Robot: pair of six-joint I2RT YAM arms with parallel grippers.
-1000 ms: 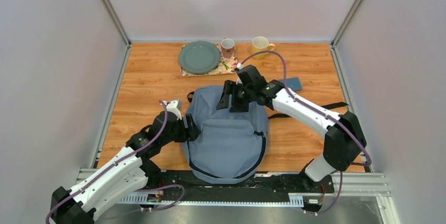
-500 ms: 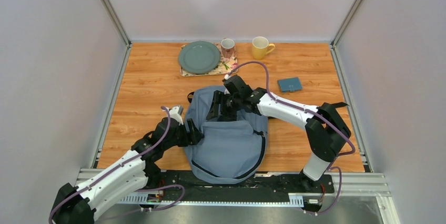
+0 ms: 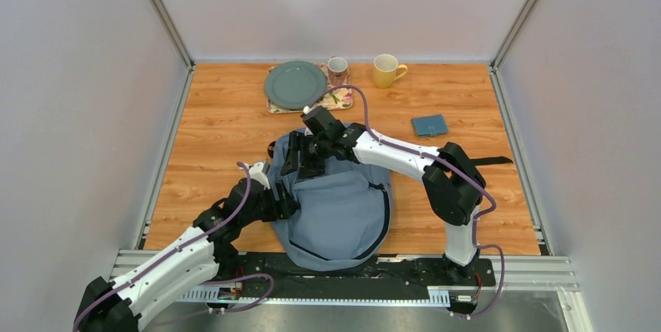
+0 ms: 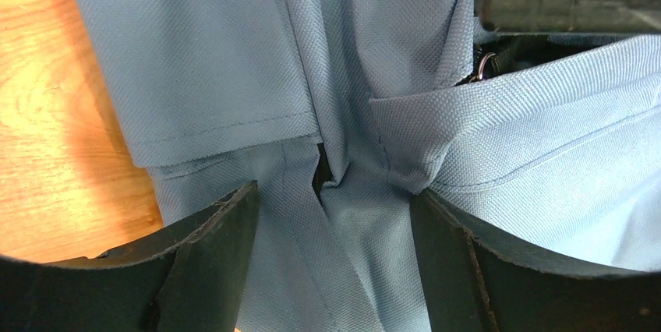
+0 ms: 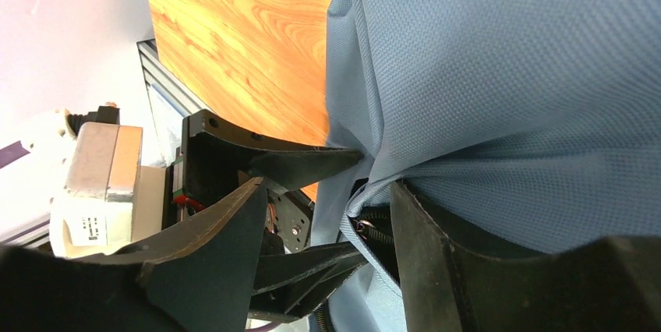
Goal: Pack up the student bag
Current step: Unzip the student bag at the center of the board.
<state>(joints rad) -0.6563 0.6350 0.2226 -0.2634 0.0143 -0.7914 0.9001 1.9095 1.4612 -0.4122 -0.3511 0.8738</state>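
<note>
One grey-blue student bag [image 3: 343,207] lies flat mid-bench [image 3: 226,129], between your two arms. Your left gripper [image 3: 289,201] rests at its left edge, jaws open astride a fold of fabric; your right gripper [image 3: 301,168] is at the bag's far-left corner, jaws also apart around the zipper edge. Behind it are one green plate [image 3: 295,85] on one floral mat [image 3: 340,101], one patterned mug [image 3: 337,70], one yellow mug [image 3: 385,72] and one teal case [image 3: 429,125].
</note>
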